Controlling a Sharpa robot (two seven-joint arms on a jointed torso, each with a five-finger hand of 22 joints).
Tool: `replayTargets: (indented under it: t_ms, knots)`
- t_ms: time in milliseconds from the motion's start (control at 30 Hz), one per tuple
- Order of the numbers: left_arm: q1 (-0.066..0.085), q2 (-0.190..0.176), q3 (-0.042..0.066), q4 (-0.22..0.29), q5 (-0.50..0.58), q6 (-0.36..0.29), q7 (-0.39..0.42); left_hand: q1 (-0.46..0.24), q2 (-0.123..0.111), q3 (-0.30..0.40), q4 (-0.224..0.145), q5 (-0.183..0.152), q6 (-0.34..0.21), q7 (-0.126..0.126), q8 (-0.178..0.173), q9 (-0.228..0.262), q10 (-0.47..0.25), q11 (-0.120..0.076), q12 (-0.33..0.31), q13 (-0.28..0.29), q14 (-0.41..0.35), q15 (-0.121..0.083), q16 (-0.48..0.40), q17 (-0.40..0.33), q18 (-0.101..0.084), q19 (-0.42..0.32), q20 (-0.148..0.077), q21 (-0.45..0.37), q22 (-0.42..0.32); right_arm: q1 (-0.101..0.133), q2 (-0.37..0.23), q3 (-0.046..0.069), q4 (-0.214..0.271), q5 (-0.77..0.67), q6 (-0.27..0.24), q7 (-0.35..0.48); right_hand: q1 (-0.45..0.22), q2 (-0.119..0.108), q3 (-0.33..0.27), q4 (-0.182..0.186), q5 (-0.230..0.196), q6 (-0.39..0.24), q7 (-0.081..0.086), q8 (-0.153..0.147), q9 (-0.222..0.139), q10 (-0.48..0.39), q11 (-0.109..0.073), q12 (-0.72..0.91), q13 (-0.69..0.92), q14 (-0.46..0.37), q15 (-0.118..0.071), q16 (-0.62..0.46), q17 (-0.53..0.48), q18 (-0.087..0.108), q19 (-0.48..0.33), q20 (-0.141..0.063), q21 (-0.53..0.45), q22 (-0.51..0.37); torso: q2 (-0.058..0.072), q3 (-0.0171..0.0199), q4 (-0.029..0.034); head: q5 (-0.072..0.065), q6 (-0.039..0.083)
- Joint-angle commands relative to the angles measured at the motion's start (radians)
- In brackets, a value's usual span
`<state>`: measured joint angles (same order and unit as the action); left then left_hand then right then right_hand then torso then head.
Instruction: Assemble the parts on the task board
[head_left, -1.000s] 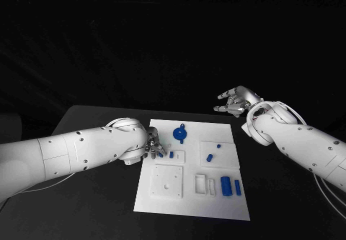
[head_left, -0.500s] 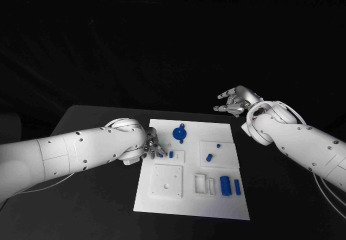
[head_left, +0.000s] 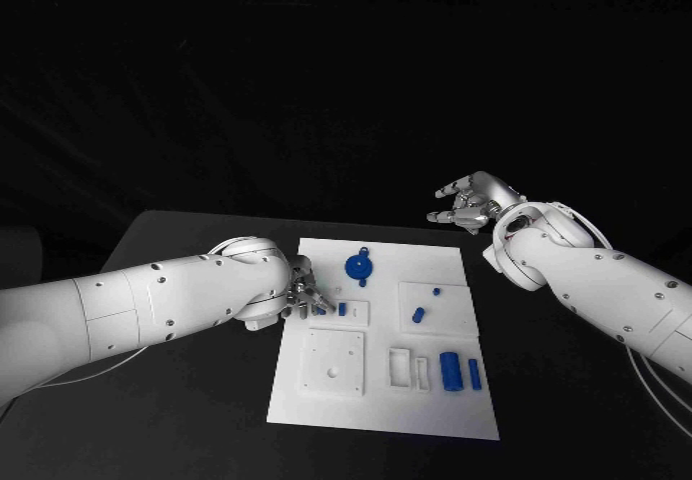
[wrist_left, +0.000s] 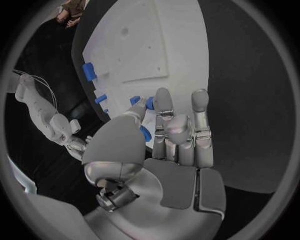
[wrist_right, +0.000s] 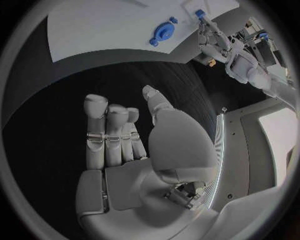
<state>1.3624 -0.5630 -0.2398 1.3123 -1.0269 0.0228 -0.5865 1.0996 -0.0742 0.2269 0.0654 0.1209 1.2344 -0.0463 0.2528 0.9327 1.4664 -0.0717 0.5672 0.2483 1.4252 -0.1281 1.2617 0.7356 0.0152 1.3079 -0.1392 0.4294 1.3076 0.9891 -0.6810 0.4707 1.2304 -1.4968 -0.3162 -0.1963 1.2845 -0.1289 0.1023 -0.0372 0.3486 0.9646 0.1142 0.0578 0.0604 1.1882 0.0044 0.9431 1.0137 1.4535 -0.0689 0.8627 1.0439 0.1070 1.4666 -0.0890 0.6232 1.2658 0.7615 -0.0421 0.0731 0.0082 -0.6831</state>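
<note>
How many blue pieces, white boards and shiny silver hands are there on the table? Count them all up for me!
small blue pieces: 7
flat white task board: 1
silver robot hands: 2
Total: 10

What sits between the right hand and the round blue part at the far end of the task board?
Nothing. In the head view, only bare black table and a strip of white task board separate the right hand from the round blue part.
</note>
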Motion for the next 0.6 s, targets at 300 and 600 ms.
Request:
replayTargets:
  t_ms: [300,600]
  knots:
    - [-0.002,0.001,-0.001,-0.003,0.002,-0.012,0.004,-0.014,-0.058,0.021,0.091,-0.058,0.001,0.007,0.003,0.009,0.046,-0.005,0.002,0.003,0.004,-0.005,0.001,-0.001,0.009,0.006,-0.003,-0.002,0.017,-0.002,0.0,0.0,-0.001,-0.009,0.009,0.009,-0.007,0.001,0.003,0.005,0.004,0.005,0.0,0.003,0.0,-0.005,0.0,-0.006,-0.001,-0.003,0.002,-0.002,0.0,0.013,0.05,0.004,-0.003,-0.001,0.0,-0.0004,-0.0001,0.0,0.001]
    - [-0.004,-0.003,0.0,-0.001,0.004,-0.005,0.003,-0.018,-0.1,0.015,0.131,-0.064,0.002,0.011,0.001,0.01,0.046,-0.004,-0.002,0.002,0.003,-0.005,-0.004,-0.007,0.008,0.005,-0.004,-0.003,0.017,-0.005,0.0,0.0,-0.002,-0.009,0.012,0.009,0.001,-0.001,0.007,-0.002,0.0,0.002,0.0,0.002,0.0,-0.006,0.0,-0.006,-0.001,-0.003,0.002,-0.003,-0.001,0.013,0.049,0.004,-0.004,-0.002,0.0,0.0005,0.0002,-0.002,0.001]
